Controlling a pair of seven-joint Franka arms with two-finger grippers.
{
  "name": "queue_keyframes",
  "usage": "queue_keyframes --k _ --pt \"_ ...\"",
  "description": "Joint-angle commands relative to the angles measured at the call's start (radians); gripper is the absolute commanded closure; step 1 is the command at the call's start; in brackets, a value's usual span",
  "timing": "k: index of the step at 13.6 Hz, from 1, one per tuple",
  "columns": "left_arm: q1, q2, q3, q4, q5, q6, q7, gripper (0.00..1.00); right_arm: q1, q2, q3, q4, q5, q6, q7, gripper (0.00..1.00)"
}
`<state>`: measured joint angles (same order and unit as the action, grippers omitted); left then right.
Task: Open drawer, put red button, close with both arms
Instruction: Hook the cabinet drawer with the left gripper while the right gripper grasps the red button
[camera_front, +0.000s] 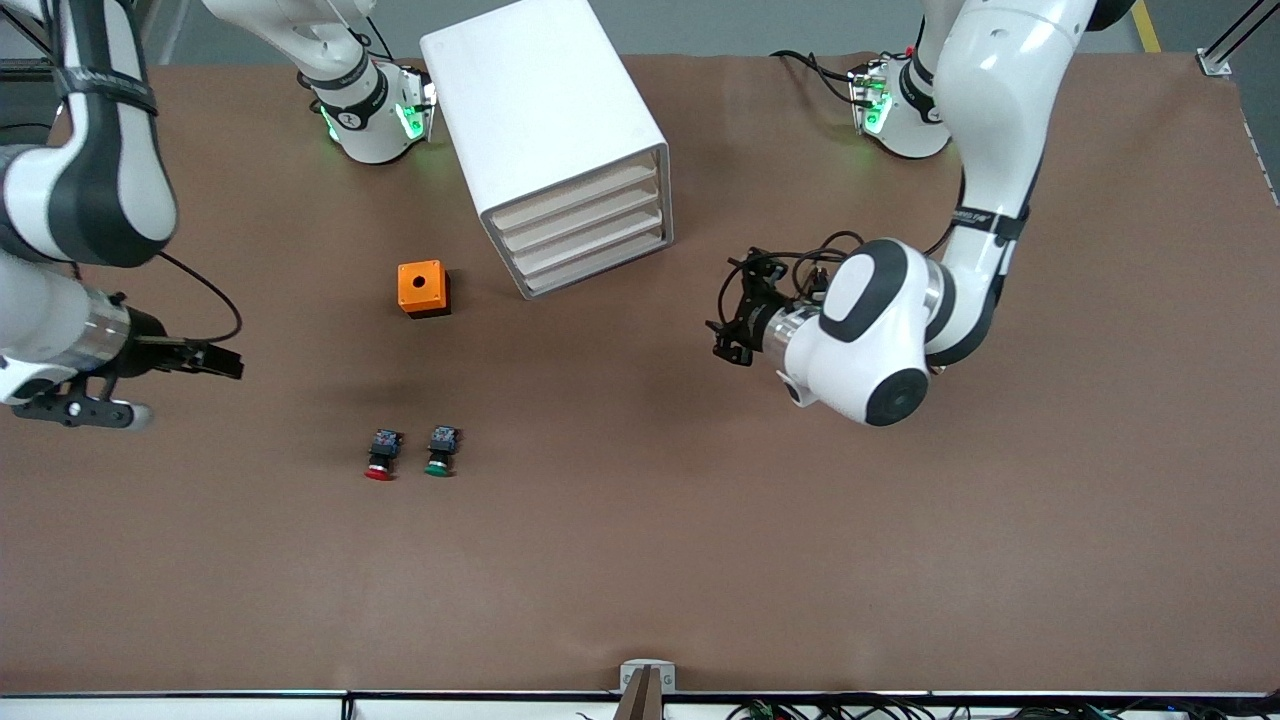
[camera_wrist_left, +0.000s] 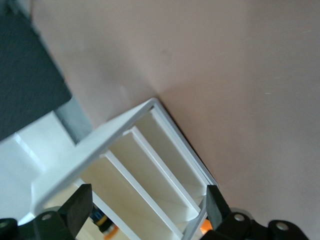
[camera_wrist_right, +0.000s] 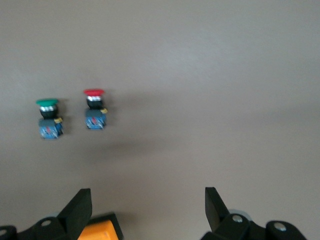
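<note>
Brown matting covers the whole table (camera_front: 900, 560), and the widest bare stretch of it lies between the front camera's edge and the two small buttons. Taking the white four-drawer cabinet (camera_front: 545, 120) as the landmark, the red button (camera_front: 381, 455), a small push-button switch with a round red cap on a black and blue body, lies well nearer the camera than the cabinet and toward the right arm's end. It lies on its side, long axis running toward the camera, red cap at the nearer end. Just beside it, apart, lies the matching green-capped button (camera_front: 440, 452), pointing the same way.

Between the buttons and the cabinet, near the cabinet's front corner, sits a small orange box with a round hole in its top (camera_front: 422, 287).

The right gripper (camera_front: 222, 361) hangs over open mat at the right arm's end, well apart from the cabinet, its black fingers (camera_wrist_right: 80, 207) spread with nothing between them. The left gripper (camera_front: 733, 325) hovers over the mat on the cabinet's other flank, toward the left arm's end, aimed at the drawer fronts, jaws likewise parted and empty.

The cabinet stands skewed on the table, its front facing the camera and angled toward the left arm's end. The drawer (camera_front: 582, 215), a shallow white tray second from the top, sits flush with the others.
</note>
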<state>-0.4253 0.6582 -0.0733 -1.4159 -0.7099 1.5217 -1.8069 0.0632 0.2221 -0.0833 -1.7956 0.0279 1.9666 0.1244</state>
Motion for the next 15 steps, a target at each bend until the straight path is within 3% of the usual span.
queue_keyframes --k 1,5,9,15 --pt "-0.003 0.084 -0.040 0.051 -0.068 -0.021 -0.164 0.00 0.076 0.070 -0.001 -0.068 0.026 0.185 0.139 0.00" --pt "-0.006 0.176 -0.115 0.052 -0.157 -0.031 -0.357 0.01 0.142 0.250 0.000 -0.073 0.027 0.460 0.196 0.00" --pt "-0.042 0.219 -0.125 0.051 -0.249 -0.047 -0.399 0.33 0.172 0.358 0.000 -0.073 0.027 0.604 0.253 0.00" --pt "-0.119 0.256 -0.125 0.043 -0.296 -0.051 -0.413 0.49 0.162 0.410 -0.001 -0.073 0.027 0.632 0.255 0.00"
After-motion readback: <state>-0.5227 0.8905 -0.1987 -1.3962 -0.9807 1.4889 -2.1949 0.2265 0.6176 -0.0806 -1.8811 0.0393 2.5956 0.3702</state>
